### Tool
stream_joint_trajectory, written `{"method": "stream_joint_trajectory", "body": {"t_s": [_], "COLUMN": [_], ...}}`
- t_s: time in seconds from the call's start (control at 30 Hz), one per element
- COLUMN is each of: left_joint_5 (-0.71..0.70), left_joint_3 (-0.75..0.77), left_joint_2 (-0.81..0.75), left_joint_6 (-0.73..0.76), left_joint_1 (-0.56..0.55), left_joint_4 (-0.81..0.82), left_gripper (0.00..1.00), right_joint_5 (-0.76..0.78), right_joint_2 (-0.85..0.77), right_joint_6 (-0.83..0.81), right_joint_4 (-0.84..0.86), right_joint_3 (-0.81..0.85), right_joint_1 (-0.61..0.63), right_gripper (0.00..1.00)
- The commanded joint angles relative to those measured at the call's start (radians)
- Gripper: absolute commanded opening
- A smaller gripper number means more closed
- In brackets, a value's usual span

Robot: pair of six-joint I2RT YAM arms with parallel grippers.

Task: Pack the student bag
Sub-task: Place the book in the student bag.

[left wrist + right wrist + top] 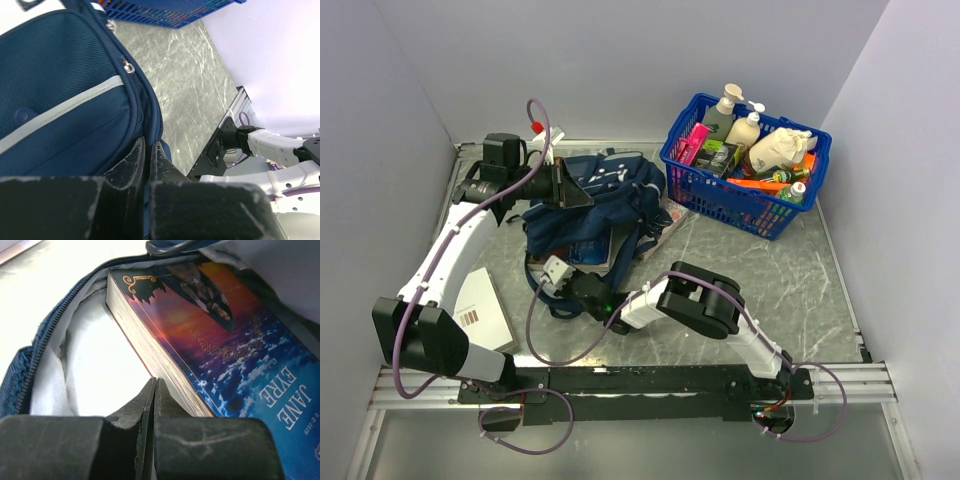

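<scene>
The student bag [605,190], a navy backpack, lies at the table's middle back. My left gripper [586,194] is shut on a fold of its fabric; in the left wrist view the fingertips [139,150] pinch the blue edge of the bag [60,75]. My right gripper [552,268] sits at the bag's near opening. In the right wrist view it [155,382] is shut with nothing between the jaws, its tips against the page edge of a "Jane Eyre" book [220,340] lying inside the bag's open zip [42,337] on pale lining.
A blue plastic basket [745,195] full of bottles and packets stands at the back right. A white book [480,310] lies at the left near my left arm. A paper [677,215] peeks from under the bag's right side. Walls close in left, right and back.
</scene>
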Motion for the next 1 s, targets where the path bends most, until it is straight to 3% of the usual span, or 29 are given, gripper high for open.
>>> {"method": "stream_joint_trajectory", "body": {"t_s": [0.0,0.27,0.47,0.6,0.73,0.87,0.97], "left_joint_5": [0.143,0.041,0.239,0.394,0.39,0.24,0.081], "left_joint_3": [0.113,0.16,0.142,0.095,0.061,0.03,0.03], "left_joint_2": [-0.112,-0.178,-0.226,-0.261,-0.273,-0.267,-0.263], "left_joint_6": [-0.042,-0.025,-0.109,-0.25,-0.307,-0.248,-0.176], "left_joint_1": [-0.017,-0.017,-0.017,-0.016,-0.01,0.015,0.035], "left_joint_4": [-0.013,-0.104,-0.082,0.051,0.091,0.011,-0.073], "left_gripper": [0.01,0.01,0.01,0.01,0.01,0.01,0.01], "right_joint_5": [0.198,0.26,0.328,0.306,0.316,0.28,0.246], "right_joint_2": [-0.002,-0.022,-0.023,-0.04,-0.043,-0.057,-0.054], "right_joint_6": [-0.014,0.011,0.024,0.103,0.132,0.089,0.095], "right_joint_4": [0.062,-0.036,-0.096,-0.173,-0.212,-0.106,-0.188], "right_joint_3": [0.07,0.1,0.114,0.11,0.088,0.065,0.158], "right_joint_1": [-0.022,-0.03,-0.042,-0.067,-0.078,-0.078,-0.087], "right_gripper": [0.0,0.0,0.0,0.0,0.0,0.0,0.0]}}
